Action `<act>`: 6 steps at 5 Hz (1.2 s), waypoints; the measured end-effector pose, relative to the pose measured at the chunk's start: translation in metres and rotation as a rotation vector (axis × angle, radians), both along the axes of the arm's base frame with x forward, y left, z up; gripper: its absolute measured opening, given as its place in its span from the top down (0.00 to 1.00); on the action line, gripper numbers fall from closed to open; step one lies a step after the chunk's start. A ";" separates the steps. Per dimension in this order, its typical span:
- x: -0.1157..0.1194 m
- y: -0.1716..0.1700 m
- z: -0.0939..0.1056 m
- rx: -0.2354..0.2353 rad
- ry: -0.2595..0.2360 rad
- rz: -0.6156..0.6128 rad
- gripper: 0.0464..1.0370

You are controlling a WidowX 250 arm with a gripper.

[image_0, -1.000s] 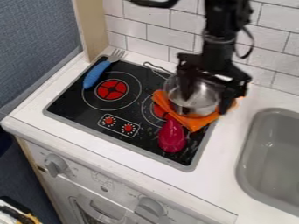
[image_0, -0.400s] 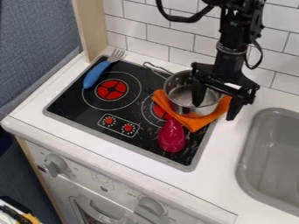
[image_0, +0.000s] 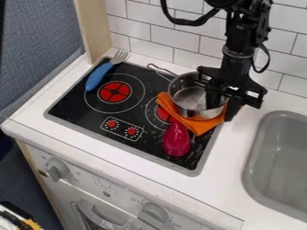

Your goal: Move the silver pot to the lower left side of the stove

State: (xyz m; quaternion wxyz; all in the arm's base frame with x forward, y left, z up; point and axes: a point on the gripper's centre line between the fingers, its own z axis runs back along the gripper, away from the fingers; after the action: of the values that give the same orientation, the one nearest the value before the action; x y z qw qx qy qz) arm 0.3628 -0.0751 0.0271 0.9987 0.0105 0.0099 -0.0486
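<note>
The black gripper (image_0: 221,110) hangs at the right side of the silver pot (image_0: 190,99). One finger is inside the pot and the other outside its right wall, and the gripper is shut on that wall. The pot stands upright on an orange cloth (image_0: 203,126) at the right of the black stove (image_0: 93,117), its wire handle pointing to the upper left. A red burner shows just left of the cloth. The lower left part of the stove top holds the printed control panel (image_0: 121,129).
A blue-handled fork (image_0: 99,76) lies at the stove's upper left. A dark pink object (image_0: 176,140) lies below the pot, against the cloth. The grey sink (image_0: 282,161) is at the right, and a tiled wall (image_0: 150,33) stands behind.
The gripper first moved right, from over the pot to its right wall. Since then its fingers have drawn together around that wall. The pot has kept its place.
</note>
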 end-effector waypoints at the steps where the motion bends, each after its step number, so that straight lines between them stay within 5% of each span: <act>1: -0.002 0.000 -0.003 -0.003 0.001 -0.005 0.88; 3: -0.012 0.005 0.004 0.035 0.000 -0.058 0.96; 4: -0.013 0.021 0.041 0.063 -0.091 -0.089 0.97; 5: -0.024 0.076 0.082 0.126 -0.184 0.024 0.97; 6: -0.052 0.118 0.077 0.120 -0.162 0.101 0.97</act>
State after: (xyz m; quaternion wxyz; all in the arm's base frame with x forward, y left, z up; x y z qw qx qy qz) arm 0.3103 0.0433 0.1045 0.9950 0.0735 -0.0675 0.0037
